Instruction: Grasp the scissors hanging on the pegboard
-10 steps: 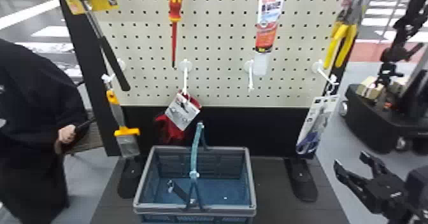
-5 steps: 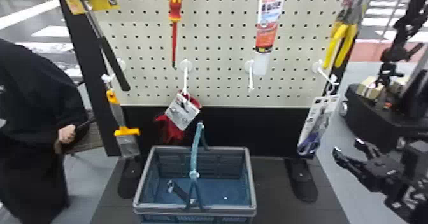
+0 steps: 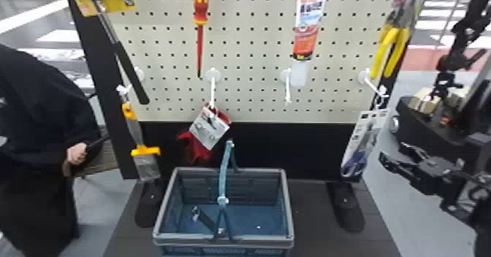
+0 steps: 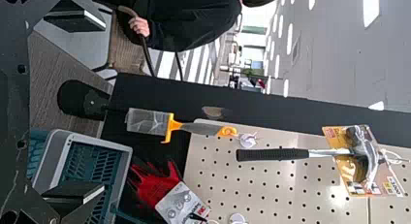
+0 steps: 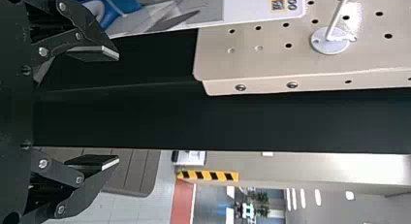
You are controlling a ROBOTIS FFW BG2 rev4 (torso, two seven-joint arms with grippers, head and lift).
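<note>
Scissors point(image 3: 360, 143) with blue handles, in a white card pack, hang from a white hook point(image 3: 370, 84) at the lower right corner of the pegboard point(image 3: 255, 55), handles down. In the right wrist view the scissors point(image 5: 145, 1) lie close to one finger. The right gripper point(image 3: 394, 157) sits just right of the pack at the height of the handles, clear of it, with its fingers about half open and nothing between them.

Yellow-handled pliers point(image 3: 392, 44) hang above the scissors. Further left along the board are a sealant tube point(image 3: 307, 22), a red screwdriver point(image 3: 199, 19) and red gloves point(image 3: 193, 146) with a card tag. A putty knife point(image 3: 140, 143) and a hammer point(image 3: 120, 55) hang at the left edge. A blue-grey basket point(image 3: 255, 241) with its handle raised stands on the dark table below the gloves. The left gripper point(image 4: 89, 105) is spread and also empty, facing the left part of the board near the basket's corner.
</note>
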